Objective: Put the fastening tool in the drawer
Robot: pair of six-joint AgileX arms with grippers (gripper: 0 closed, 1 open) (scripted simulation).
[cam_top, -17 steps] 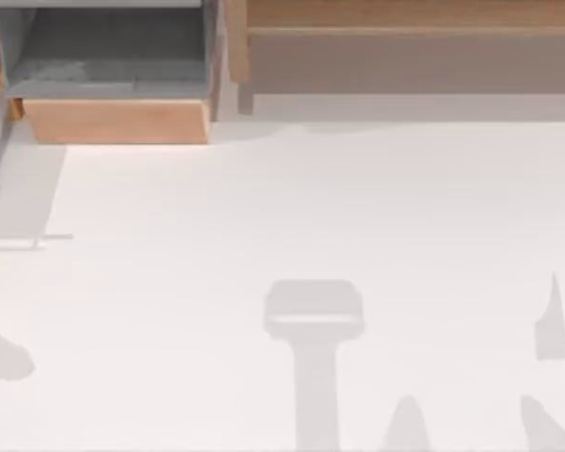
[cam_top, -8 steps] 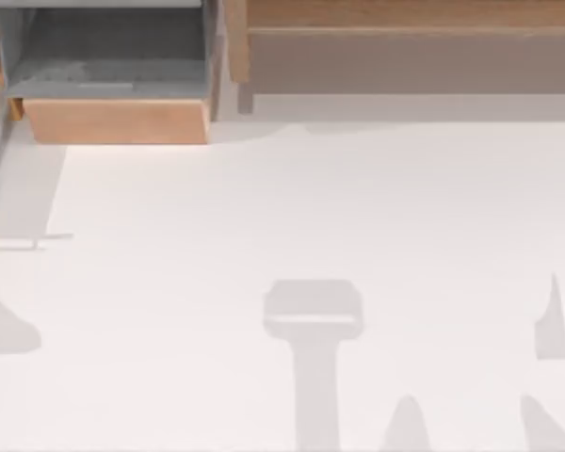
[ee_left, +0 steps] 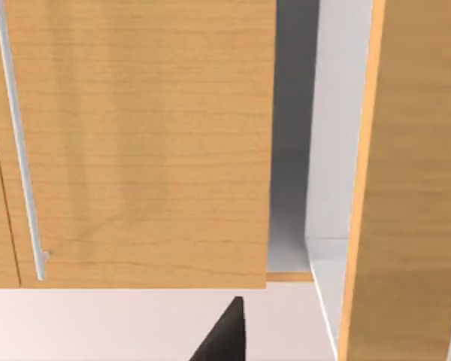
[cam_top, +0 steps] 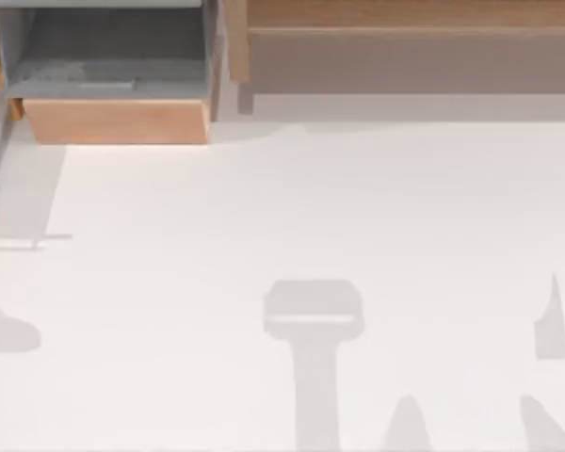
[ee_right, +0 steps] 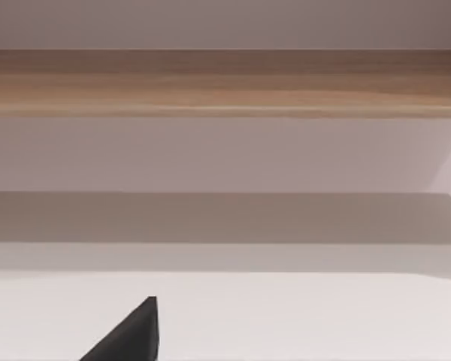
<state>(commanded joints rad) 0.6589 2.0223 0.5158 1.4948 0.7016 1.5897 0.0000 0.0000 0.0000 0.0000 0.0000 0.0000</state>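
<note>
Left hand (ee_left: 225,335) faces one open drawer (cam_top: 118,121); one shelf (cam_top: 405,47) alongside.

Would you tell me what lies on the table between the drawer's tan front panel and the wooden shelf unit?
In the top view, nothing stands between the drawer and the wooden shelf unit; a narrow bare strip of table in shadow separates them.
</note>
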